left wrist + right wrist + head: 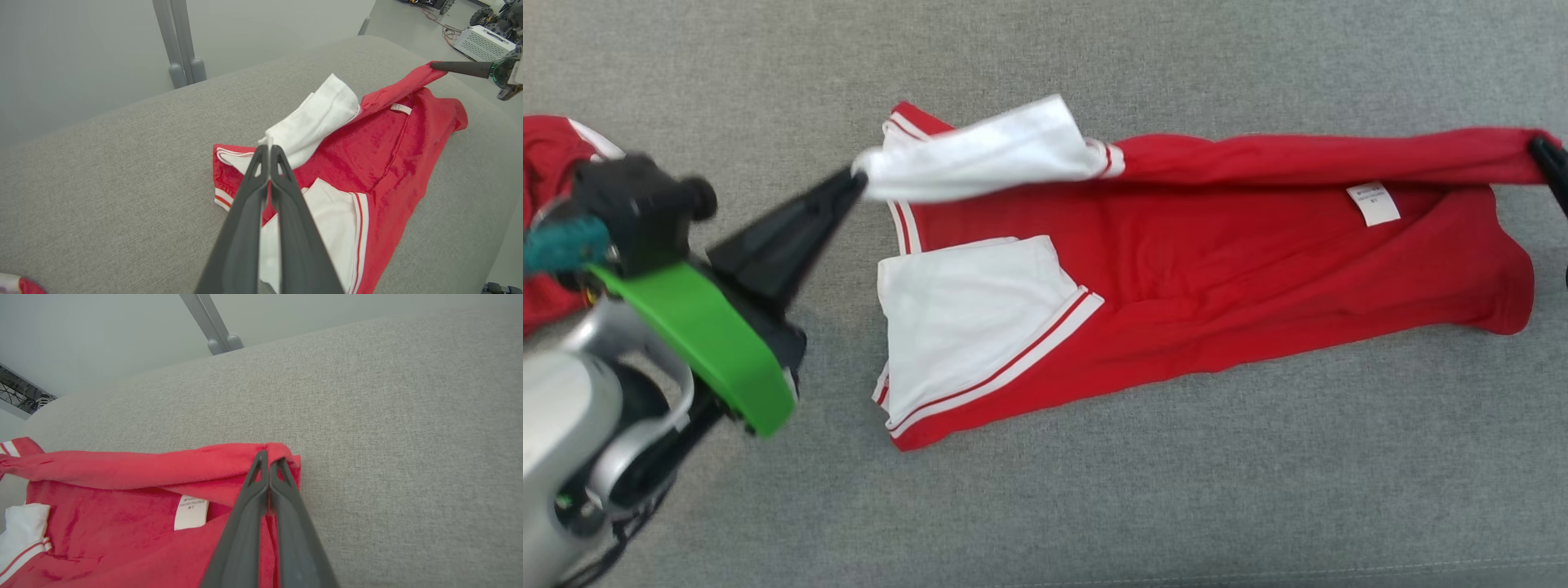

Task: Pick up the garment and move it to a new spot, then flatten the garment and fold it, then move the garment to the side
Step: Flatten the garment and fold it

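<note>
The red garment [1217,269] lay stretched sideways across the middle of the grey upholstered surface [1094,506], its sleeves toward the robot's left and its hem toward the right. The left tool [856,173] was closed on the tip of the upper white sleeve [988,155], holding it raised off the cloth beneath, while the lower white sleeve [964,327] lay flat on the red body. The right tool [269,458] was closed on the far corner of the hem, lifting that far edge into a taut red ridge that ran between the two tools. A white label [1373,202] showed on the inner side just below that ridge. Another red garment [543,155] lay at the left edge, partly behind the left arm
</note>
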Robot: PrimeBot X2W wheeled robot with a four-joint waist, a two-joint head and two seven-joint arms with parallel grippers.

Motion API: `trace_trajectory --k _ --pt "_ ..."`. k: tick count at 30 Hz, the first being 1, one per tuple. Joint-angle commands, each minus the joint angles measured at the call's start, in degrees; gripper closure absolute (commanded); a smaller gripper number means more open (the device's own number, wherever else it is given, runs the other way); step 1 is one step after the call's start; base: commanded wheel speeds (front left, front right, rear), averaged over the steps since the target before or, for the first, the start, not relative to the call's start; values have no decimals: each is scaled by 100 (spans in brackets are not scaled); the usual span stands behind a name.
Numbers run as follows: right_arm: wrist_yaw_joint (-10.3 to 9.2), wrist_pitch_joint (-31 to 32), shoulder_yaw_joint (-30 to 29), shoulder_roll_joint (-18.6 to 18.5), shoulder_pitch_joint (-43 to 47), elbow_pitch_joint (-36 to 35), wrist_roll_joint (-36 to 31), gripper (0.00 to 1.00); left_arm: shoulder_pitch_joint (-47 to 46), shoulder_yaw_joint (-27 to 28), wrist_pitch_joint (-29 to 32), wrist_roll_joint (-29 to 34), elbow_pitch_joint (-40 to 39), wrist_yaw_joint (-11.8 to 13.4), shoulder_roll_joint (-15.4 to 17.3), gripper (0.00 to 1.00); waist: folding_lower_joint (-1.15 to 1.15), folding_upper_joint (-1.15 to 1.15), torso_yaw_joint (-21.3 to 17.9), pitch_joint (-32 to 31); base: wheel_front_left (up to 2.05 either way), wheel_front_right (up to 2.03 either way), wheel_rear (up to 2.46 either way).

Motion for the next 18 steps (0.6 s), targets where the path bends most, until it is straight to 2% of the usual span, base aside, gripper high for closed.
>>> trace_trajectory --k 1,8,14,17,18 --pt "-8 -61 18 -52 144 -23 63 100 205 -46 -28 -30 -121 86 91 100 0 0 27 -74 0 0 0" --pt "-8 -145 102 -125 511 -110 163 100 960 -397 -169 -26 -386 424 139 100 0 0 30 -186 0 0 0" --pt "-8 -51 263 30 552 12 71 100 1320 -721 -292 2 173 473 -295 100 0 0 26 -195 0 0 0" --pt "-8 0 346 167 488 119 34 100 1422 -829 -409 20 573 455 -611 100 0 0 0 -228 0 0 0" --pt "-8 2 376 206 482 153 16 90 1465 -866 -436 6 677 437 -690 100 0 0 -8 -260 0 0 0"
